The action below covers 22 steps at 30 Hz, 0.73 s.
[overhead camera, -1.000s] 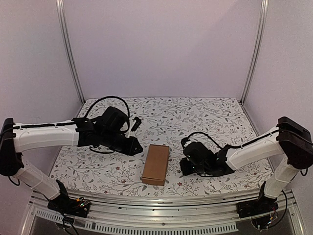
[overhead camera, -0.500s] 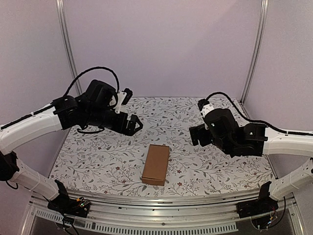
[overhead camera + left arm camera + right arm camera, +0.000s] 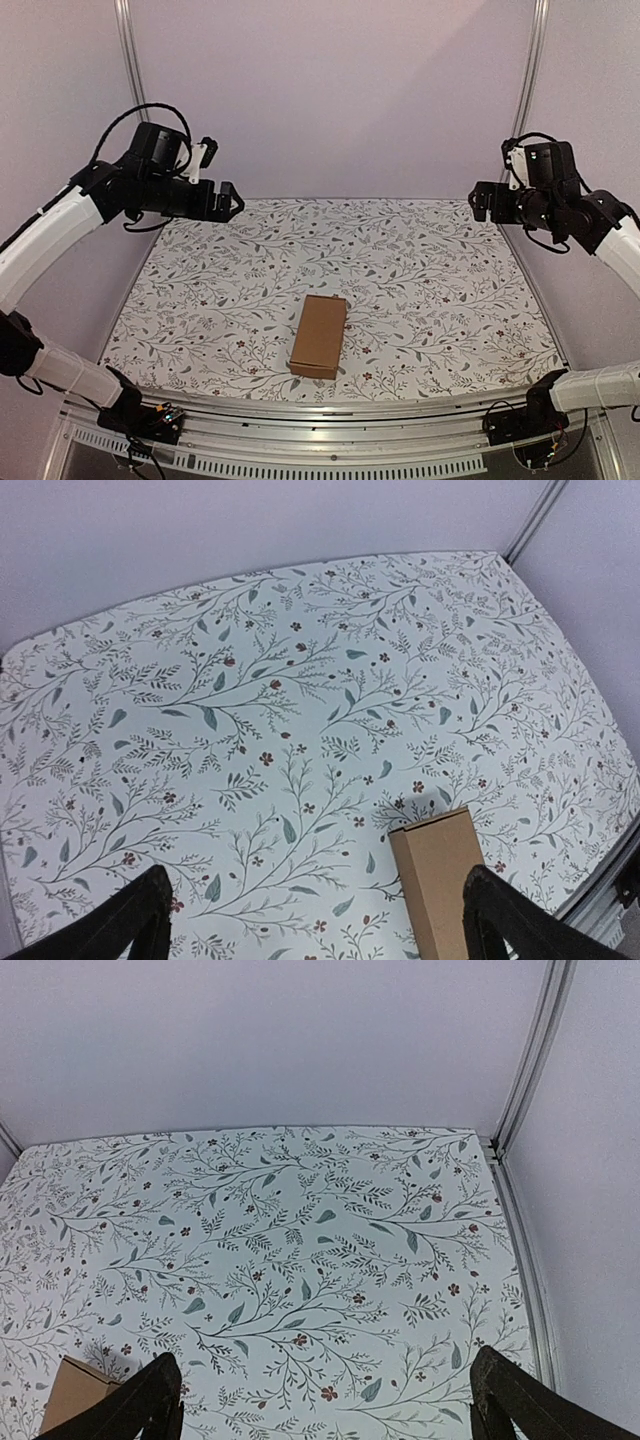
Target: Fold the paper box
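Both arms have been lifted and swung outward since a second ago, and the left gripper [image 3: 228, 200] and the right gripper [image 3: 481, 203] are now held high, each spread wide with nothing held. The paper box [image 3: 319, 336] is left lying flat on the flowered table [image 3: 420, 260], far below both grippers, to the right of the left one and to the left of the right one, touched by neither.

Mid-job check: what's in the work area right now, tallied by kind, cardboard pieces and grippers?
Paper box, brown closed carton lying flat: 1
Grippers, left gripper and right gripper, both held high, fingers open, holding nothing: 2
Total: 3
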Available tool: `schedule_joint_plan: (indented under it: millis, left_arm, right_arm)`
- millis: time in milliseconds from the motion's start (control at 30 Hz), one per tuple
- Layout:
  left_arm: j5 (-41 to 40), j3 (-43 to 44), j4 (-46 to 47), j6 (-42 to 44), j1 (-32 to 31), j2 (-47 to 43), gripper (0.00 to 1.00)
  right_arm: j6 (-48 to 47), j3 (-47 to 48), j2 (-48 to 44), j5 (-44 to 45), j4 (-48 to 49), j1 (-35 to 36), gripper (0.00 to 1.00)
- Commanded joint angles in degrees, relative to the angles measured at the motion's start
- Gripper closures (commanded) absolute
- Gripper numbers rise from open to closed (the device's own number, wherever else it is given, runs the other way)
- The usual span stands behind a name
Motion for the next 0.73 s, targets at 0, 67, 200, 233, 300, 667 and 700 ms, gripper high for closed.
schedule_joint_plan:
  millis: [0, 67, 200, 233, 300, 667, 700]
  left_arm:
    - [5.1, -3.1, 1.5, -0.8, 6.8, -1.7, 0.01]
    - [5.9, -5.0, 3.3, -1.6, 9.0, -3.9, 0.00]
    - [4.4, -10.9, 6.7, -1.8, 10.3, -9.7, 0.00]
    - [4.0, -12.5, 7.7, -1.8, 10.4, -11.1, 0.00]
    - [3.8, -15.5, 9.8, -1.7, 10.4, -13.7, 0.00]
    - [4.7, -18.5, 12.0, -1.7, 10.6, -17.2, 0.00]
    - [4.7, -18.6, 11.9, -1.5, 10.8, -17.2, 0.00]
  right_arm:
    - [3.8, 2.2, -1.4, -18.0, -7.9, -10.4, 0.01]
    - [3.7, 2.8, -1.4, -17.8, -9.4, -11.9, 0.01]
    - [5.3, 1.1, -3.8, -14.9, -9.0, -12.0, 0.01]
    - [6.0, 0.3, -4.8, -13.9, -8.6, -12.0, 0.01]
    - [6.7, -1.7, -7.0, -12.2, -7.6, -11.9, 0.01]
    - [2.4, -11.0, -16.3, -11.7, -2.0, -12.0, 0.01]
    - [2.5, -11.7, -16.6, -11.3, -1.5, -12.0, 0.01]
